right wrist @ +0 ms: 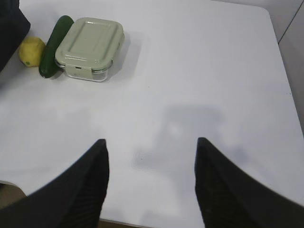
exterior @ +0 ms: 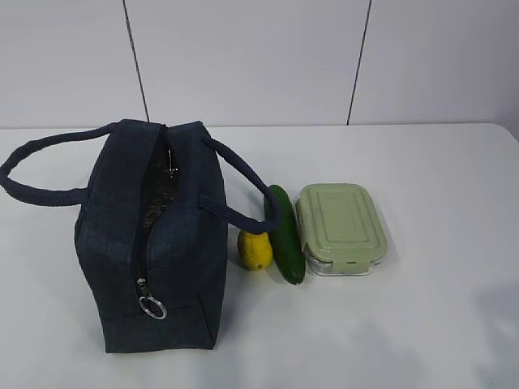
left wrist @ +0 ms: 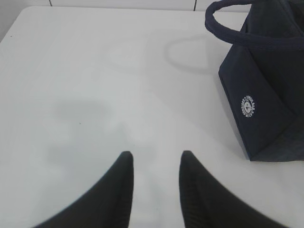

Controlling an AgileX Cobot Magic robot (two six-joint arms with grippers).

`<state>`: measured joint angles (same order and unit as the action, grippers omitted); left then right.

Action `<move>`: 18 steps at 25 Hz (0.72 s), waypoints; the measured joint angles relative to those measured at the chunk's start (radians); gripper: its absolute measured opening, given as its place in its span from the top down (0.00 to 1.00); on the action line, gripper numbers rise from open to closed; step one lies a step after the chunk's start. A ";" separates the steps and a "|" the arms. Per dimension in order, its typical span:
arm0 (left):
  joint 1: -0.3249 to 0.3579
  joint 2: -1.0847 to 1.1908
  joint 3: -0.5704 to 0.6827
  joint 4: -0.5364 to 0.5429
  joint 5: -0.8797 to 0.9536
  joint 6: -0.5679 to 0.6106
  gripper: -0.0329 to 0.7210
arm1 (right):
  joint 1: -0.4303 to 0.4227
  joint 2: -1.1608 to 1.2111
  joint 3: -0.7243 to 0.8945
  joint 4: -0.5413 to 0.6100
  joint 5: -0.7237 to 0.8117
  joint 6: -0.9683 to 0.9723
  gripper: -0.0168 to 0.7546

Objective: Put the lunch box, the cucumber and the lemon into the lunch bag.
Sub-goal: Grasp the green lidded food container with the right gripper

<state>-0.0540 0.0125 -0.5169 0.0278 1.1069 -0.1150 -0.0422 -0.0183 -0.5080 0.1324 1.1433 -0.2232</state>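
Lunch bag (exterior: pixel 154 243) is standing on the desk (exterior: pixel 438 324) with its top zipper partly open; lemon (exterior: pixel 255 250), cucumber (exterior: pixel 285 233) and lunch box (exterior: pixel 340 228) are sitting in a row just right of it, cucumber touching both neighbours. Your left end effector (left wrist: pixel 154 164) is hovering released over bare desk near the bag, gripping nothing. Right end effector (right wrist: pixel 151 147) is likewise hanging released, well apart from the lunch box.

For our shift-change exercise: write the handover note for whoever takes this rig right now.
Left gripper: open, empty, above bare table beside the lunch bag.
Right gripper: open, empty, over bare table.
Lunch bag stands upright, zipper partly open.
Lemon, cucumber and lunch box lie in a row right of the bag.
Done: nothing packed.
Left: all three items go in.
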 joint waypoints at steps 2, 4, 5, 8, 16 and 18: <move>0.000 0.000 0.000 0.000 0.000 0.000 0.65 | 0.000 0.000 0.000 0.000 0.000 0.000 0.43; 0.000 0.000 0.000 0.000 0.000 0.000 0.65 | 0.000 0.000 0.000 0.000 0.000 0.000 0.43; 0.000 0.000 0.000 0.000 0.000 0.000 0.65 | 0.000 0.000 0.000 0.000 0.000 0.000 0.43; 0.000 0.000 0.000 0.000 0.000 0.000 0.65 | 0.000 0.000 0.000 0.000 0.000 0.000 0.43; 0.000 0.000 0.000 0.000 0.000 0.000 0.65 | 0.000 0.000 0.000 0.000 0.000 0.000 0.43; 0.000 0.000 0.000 0.000 0.000 0.000 0.65 | 0.000 0.000 0.000 0.000 0.000 0.000 0.43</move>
<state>-0.0540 0.0125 -0.5169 0.0278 1.1069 -0.1150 -0.0422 -0.0183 -0.5080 0.1324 1.1433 -0.2232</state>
